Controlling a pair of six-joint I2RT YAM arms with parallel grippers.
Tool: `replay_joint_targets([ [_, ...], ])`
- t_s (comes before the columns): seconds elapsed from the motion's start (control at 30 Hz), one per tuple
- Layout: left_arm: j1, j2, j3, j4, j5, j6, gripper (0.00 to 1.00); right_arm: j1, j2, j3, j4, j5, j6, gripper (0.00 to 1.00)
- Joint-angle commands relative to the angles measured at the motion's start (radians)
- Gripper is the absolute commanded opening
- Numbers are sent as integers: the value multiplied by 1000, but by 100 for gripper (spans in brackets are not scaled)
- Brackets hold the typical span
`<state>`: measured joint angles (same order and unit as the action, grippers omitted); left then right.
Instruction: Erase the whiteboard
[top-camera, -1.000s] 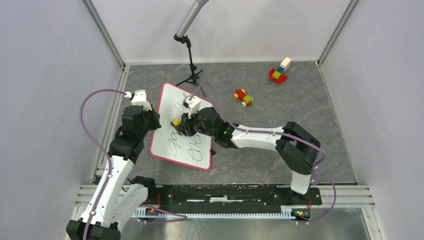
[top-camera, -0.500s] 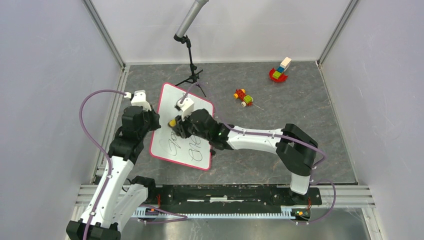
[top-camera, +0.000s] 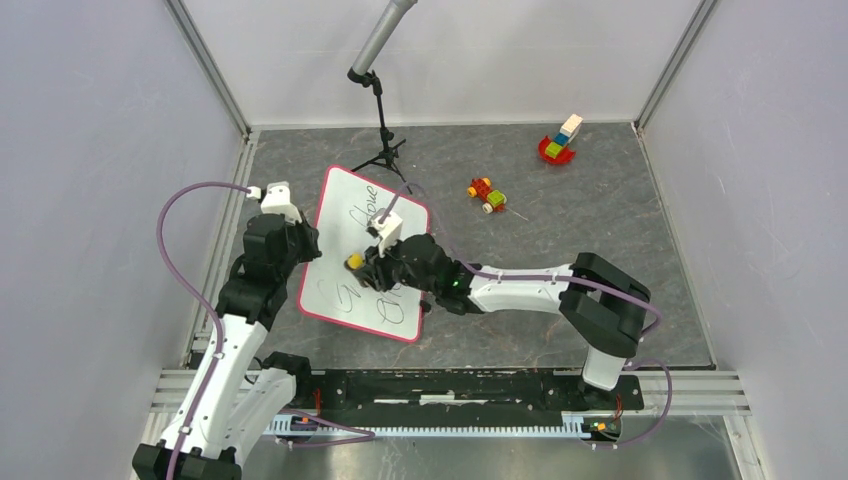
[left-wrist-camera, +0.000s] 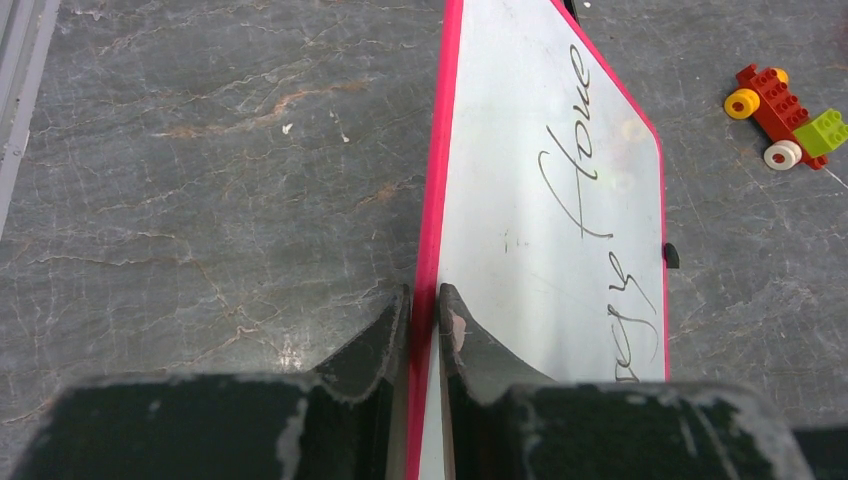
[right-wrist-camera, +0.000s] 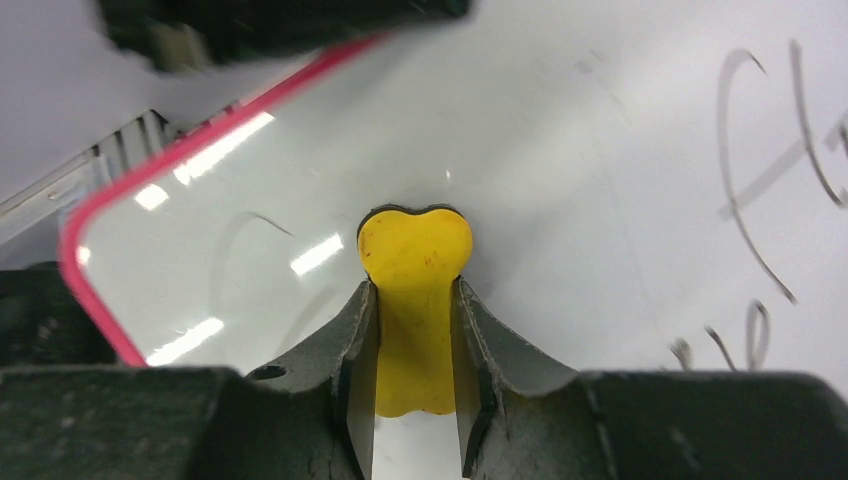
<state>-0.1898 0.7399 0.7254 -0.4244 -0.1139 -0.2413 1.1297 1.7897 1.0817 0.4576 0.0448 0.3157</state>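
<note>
Two arms share the work, one holding and one wiping. The whiteboard (top-camera: 340, 215) sits on the grey bench towards its left edge, about midway between the near and far edges, with its long sides slanting from far right to near left. The left hand (left-wrist-camera: 425, 300) is closed narrow on the board's pink left rim, one finger on either side of it. That edge is raised off the bench. The right hand (right-wrist-camera: 415, 290) grips a yellow eraser (right-wrist-camera: 415, 250) between its fingers, and the eraser's lobed head appears pressed to the white surface near the middle of the board.

Step in hand: wiping, judged to be only partly done. Black handwriting (left-wrist-camera: 590, 170) shows on the far part of the board, more strokes show on the near part, and the patch around the eraser looks clean.

Next move: the right hand probably needs to carry the eraser across one of the written bands, flat and under steady pressure, in overlapping passes. The left hand's grip on the rim should keep the board from sliding under that push. Strokes close to the left rim will bring the two hands near each other.

Other items, all but the tripod well apart from the board: a toy car (top-camera: 486, 193) to its right, a block boat (top-camera: 560, 142) by the far right corner, and a tripod stand (top-camera: 382, 150) at the far edge.
</note>
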Motion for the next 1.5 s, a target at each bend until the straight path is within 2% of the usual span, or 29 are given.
replay_joint_targets([
  [0.0,-17,9,-17,-48,58,-43,2,-30,23,-100,-142,32,12,0],
  [0.17,-17,8,-11,-51,69,-43,2,66,23,20,-242,122,-74,0],
  [0.4,-17,3,-7,-51,63,-50,2,170,50,163,-217,48,-127,0],
  [0.5,-17,4,-6,-51,58,-52,2,174,77,184,-220,20,-124,0],
  [0.63,-17,-3,-7,-51,59,-53,2,174,47,121,-147,-27,-134,0],
  [0.93,-17,0,-8,-51,65,-59,2,145,50,172,-184,117,-70,0],
  [1.17,-17,8,-5,-51,91,-59,2,139,63,217,-207,149,-101,0],
  [1.2,-17,12,-2,-58,97,-61,4,138,57,207,-202,154,-106,0],
  [1.3,-18,24,28,-117,99,-99,32,132,20,149,-183,175,-113,0],
  [1.33,-18,25,37,-139,100,-122,39,128,4,128,-178,174,-114,0],
  [1.47,-16,24,49,-187,109,-157,48,120,-18,79,-152,165,-109,0],
])
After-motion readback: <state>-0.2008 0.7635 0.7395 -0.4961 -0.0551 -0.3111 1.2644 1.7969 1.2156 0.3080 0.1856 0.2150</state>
